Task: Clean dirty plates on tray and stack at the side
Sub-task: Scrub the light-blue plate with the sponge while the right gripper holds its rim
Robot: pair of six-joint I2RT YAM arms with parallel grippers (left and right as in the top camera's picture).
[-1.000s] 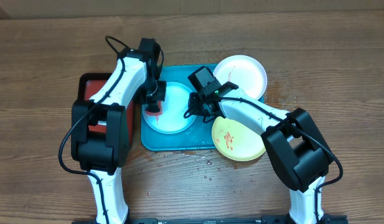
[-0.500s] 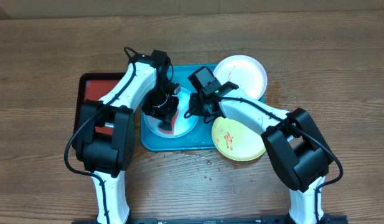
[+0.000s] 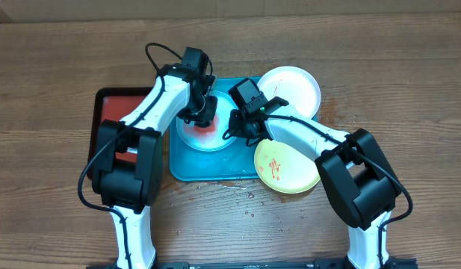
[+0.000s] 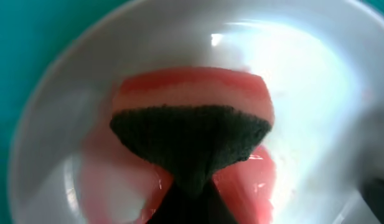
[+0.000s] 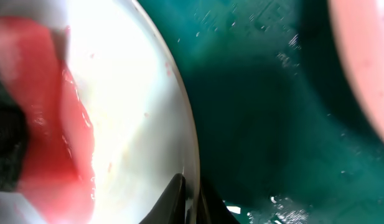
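Note:
The pale blue plate [image 3: 194, 136] lies on the blue tray [image 3: 215, 166]. My left gripper [image 3: 202, 113] is shut on a red sponge with a dark scrub face [image 4: 190, 134] and presses it on the plate [image 4: 316, 81], which carries red smears. My right gripper [image 3: 235, 128] is shut on the plate's right rim [image 5: 185, 143], one finger on each side of it. The white plate [image 3: 294, 88] lies at the tray's far right corner. The yellow-green plate [image 3: 284, 168], with orange smears, overlaps the tray's right edge.
A red tray with a black rim [image 3: 103, 112] lies left of the blue tray under my left arm. Water drops [image 3: 249, 198] spot the wooden table in front of the blue tray.
My left gripper swept the sponge from the plate's left edge down to its near part, then back up to its middle. My right gripper kept its hold on the rim.

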